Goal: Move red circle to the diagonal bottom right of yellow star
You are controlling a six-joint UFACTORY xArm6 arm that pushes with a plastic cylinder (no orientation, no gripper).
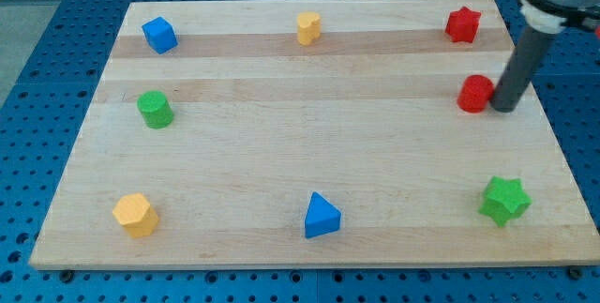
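Note:
The red circle (475, 94) lies near the board's right edge, below the red star (462, 24). My tip (503, 109) rests on the board just right of the red circle, touching it or nearly so. The small yellow block at the top middle looks like the yellow star (308, 27); it is far to the left of the red circle and a little higher.
A blue cube (159, 35) is at top left, with a green circle (155, 110) below it. A yellow pentagon-like block (135, 215) is at bottom left, a blue triangle (322, 216) at bottom middle and a green star (504, 200) at bottom right. The wooden board (300, 153) sits on a blue perforated table.

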